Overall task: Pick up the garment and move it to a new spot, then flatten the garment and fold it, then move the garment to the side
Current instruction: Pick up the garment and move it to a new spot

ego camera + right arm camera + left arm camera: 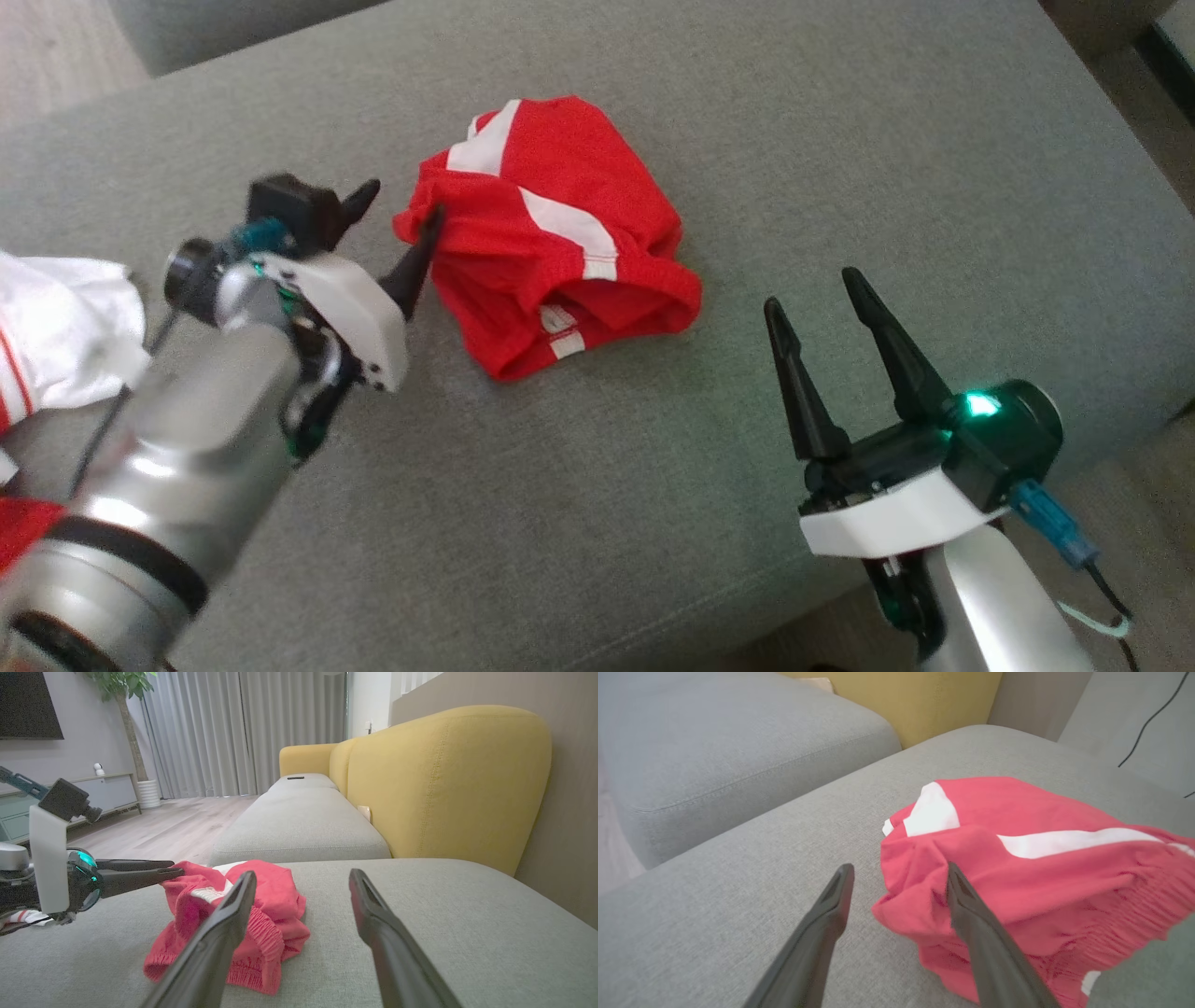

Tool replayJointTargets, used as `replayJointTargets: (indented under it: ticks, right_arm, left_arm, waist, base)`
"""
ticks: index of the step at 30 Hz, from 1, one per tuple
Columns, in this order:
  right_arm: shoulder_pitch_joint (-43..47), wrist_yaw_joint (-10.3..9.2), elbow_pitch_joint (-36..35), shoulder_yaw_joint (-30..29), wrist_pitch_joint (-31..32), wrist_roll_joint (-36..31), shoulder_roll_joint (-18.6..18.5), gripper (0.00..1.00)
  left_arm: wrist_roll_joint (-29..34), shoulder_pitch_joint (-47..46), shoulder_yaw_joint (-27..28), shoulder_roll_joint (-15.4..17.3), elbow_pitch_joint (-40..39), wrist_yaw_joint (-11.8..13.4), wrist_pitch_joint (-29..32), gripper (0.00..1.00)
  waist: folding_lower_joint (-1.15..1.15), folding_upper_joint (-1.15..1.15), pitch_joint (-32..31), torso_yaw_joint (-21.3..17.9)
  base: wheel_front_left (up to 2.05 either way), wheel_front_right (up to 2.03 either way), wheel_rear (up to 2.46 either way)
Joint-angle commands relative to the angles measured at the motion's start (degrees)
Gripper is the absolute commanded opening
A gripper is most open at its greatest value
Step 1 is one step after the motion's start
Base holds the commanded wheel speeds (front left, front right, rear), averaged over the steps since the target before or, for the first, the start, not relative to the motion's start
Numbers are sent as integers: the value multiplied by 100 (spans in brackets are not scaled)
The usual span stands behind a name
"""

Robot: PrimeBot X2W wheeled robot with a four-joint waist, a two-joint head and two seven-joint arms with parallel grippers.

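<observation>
Grey woven cushion (840, 140) spreads across the head view as the working surface; behind it in the right wrist view stand a yellow sofa back (444, 779), a second grey cushion (299, 830), pale curtains (243, 732) and a wooden floor (159, 830).

A red garment (551, 243) with white stripes lies crumpled on the cushion, a little left of centre and towards the far side; its gathered waistband faces the near edge, and a white label shows inside the opening.

At the garment's left edge is the left gripper (405, 201), its two dark fingers spread apart; in the left wrist view one finger lies over the bunched red edge while the other is over bare cushion, so a corner of the cloth sits between them; whether the finger presses the fabric cannot be told.

Near the front right, the right gripper (811, 289) has its fingers wide apart and holds nothing; it is well clear of the garment, with bare cushion between, and a green light glows on its wrist; its fingers point towards the far side.

A white cloth (65, 327) with red stripes lies bunched at the far left edge of the cushion, partly behind the left forearm; it does not touch the red garment.
</observation>
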Motion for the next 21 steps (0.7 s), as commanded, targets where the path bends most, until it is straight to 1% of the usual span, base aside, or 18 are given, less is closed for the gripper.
replayJointTargets:
  ticks: [1, 2, 3, 7, 10, 13, 15, 17, 21]
  right_arm:
    - [-1, 43, -130, 83, -54, 31, 45, 100]
    - [56, 43, -102, 66, -54, 17, 45, 100]
    - [116, 43, -72, 33, -54, 1, 45, 100]
    - [375, 43, 59, -76, -54, -106, 45, 100]
    - [563, 43, 159, -132, -54, -169, 45, 100]
    - [681, 43, 209, -230, -54, -191, 45, 100]
    - [738, 43, 249, -333, -54, -210, 45, 100]
    - [785, 43, 280, -427, -54, -236, 45, 100]
    - [889, 43, 341, -524, -54, -278, 34, 100]
  left_arm:
    - [149, -121, 325, -2, -115, 226, -161, 100]
    - [243, 4, 425, -55, -182, 356, -184, 100]
    - [361, 147, 646, -100, -392, 520, -189, 100]
    - [1001, 1184, 1637, -206, -1474, 1075, -194, 100]
    - [1415, 2152, 2305, -332, -2161, 1329, -195, 100]
    - [1834, 3004, 2997, -439, -2791, 1570, -195, 100]
    - [2055, 3522, 3455, -570, -3180, 1631, -195, 100]
    - [2314, 3963, 3835, -701, -3531, 1589, -195, 100]
    - [2857, 4721, 4420, -979, -4138, 1356, -196, 100]
  waist:
    - [0, 0, -227, 219]
    - [0, 0, -309, 308]
    - [0, 0, -406, 423]
    - [0, 0, -833, 914]
    - [0, 0, -1164, 1268]
    - [0, 0, -1354, 1566]
    - [0, 0, -1460, 1739]
    - [0, 0, -1556, 1881]
    - [0, 0, -1730, 2055]
  base:
    - [0, 0, 0]
    - [0, 0, 0]
    - [0, 0, 0]
    - [0, 0, 0]
    - [0, 0, 0]
    - [0, 0, 0]
    - [0, 0, 0]
    - [0, 0, 0]
    - [0, 0, 0]
